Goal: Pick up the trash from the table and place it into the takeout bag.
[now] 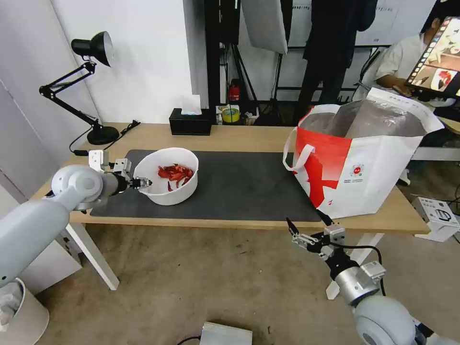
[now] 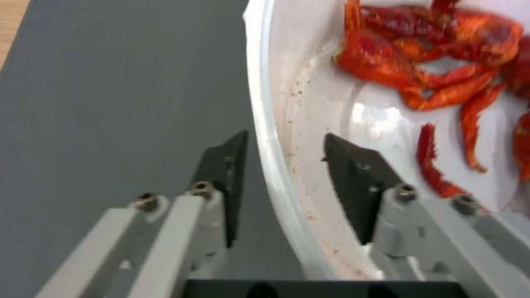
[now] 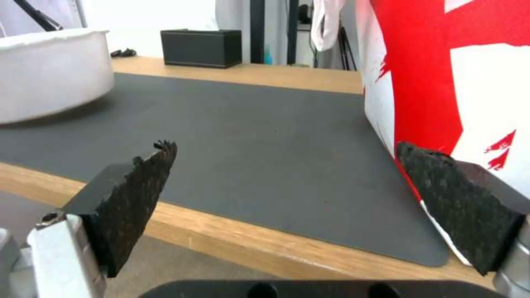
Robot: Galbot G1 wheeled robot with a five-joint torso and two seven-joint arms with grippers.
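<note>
The left gripper (image 2: 284, 165) straddles the near rim of the white bowl (image 1: 168, 191) of red crayfish shells (image 2: 430, 66) on the dark grey mat (image 1: 244, 187), one finger inside and one outside, not yet pinching. The right gripper (image 3: 292, 182) hangs spread wide at the table edge (image 1: 230, 223) beside the takeout bag (image 1: 364, 163)

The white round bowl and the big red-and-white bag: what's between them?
Bare dark grey mat separates the white round bowl from the red-and-white bag, seen in the head view.

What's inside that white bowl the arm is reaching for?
The white bowl holds red scraps, shell-like bits, lying on its stained bottom. The left end effector straddles its rim, one finger inside. Whatever lies beneath the scraps is covered.
</note>
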